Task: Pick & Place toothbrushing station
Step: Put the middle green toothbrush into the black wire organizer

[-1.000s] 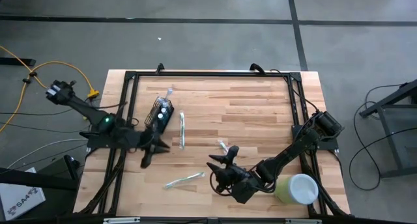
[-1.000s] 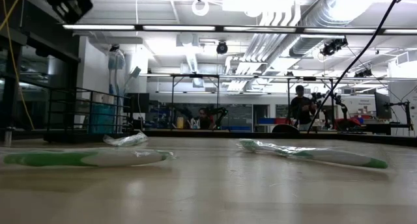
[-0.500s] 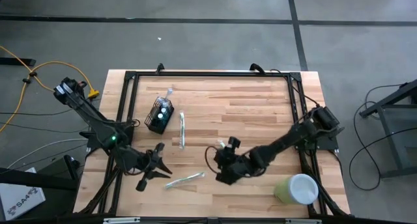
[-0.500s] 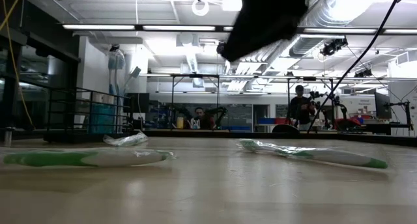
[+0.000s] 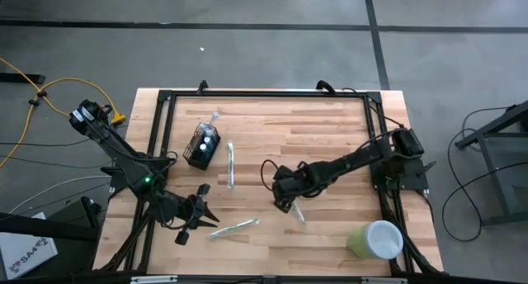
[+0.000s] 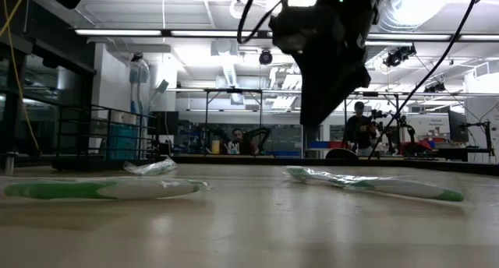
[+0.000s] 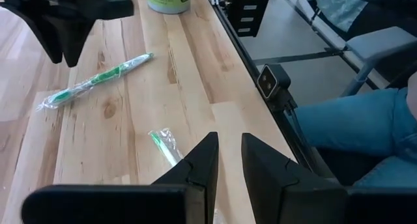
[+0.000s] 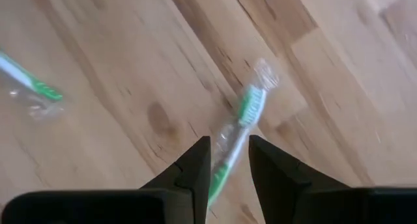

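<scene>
Two grippers over table (image 5: 330, 135): right gripper (image 8: 229, 160) fingers narrowly parted above wrapped toothbrush (image 8: 242, 123), not clamped; left gripper (image 7: 229, 162) fingers slightly apart, empty. Black mesh holder cup (image 5: 203, 146) lies well beyond both, untouched.

Table (image 5: 322, 144): light wood planks, brown grain and knots, black frame round the edge. Holder (image 5: 202, 146): black wire mesh, two white spots inside. Toothbrushes: green and white in clear wrap, one (image 5: 233, 229) near the front edge, one (image 5: 294, 211) mid-table, one pale (image 5: 230, 165) beside holder. Cup (image 5: 376, 239): pale green outside, white inside. Arms dark, small green light on left arm. Floor grey with dark lines; yellow cable (image 5: 33, 82).
</scene>
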